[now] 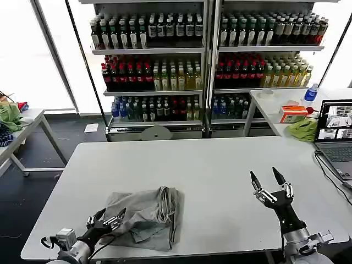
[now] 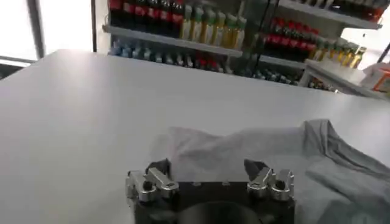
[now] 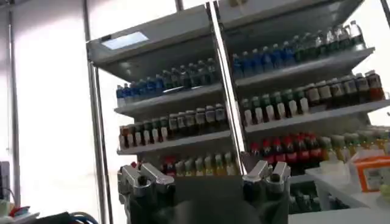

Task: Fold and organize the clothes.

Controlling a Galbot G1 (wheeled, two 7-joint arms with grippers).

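While the arms are held low at the counter's near edge, this is seen:
Shirt (image 1: 147, 215): crumpled grey, laid on the counter (image 1: 209, 165), near its front-left part.
Left hand (image 1: 106, 219): fingers spread, placed at the shirt's near-left edge.
Right hand (image 1: 268, 180): raised above the counter, fingers spread, nothing held, well apart from the shirt.

No legible text, brand, number or sign is present. Bottle labels (image 1: 165, 80) on the shelves are too small to read. The laptop screen (image 1: 335, 120) content is unreadable.
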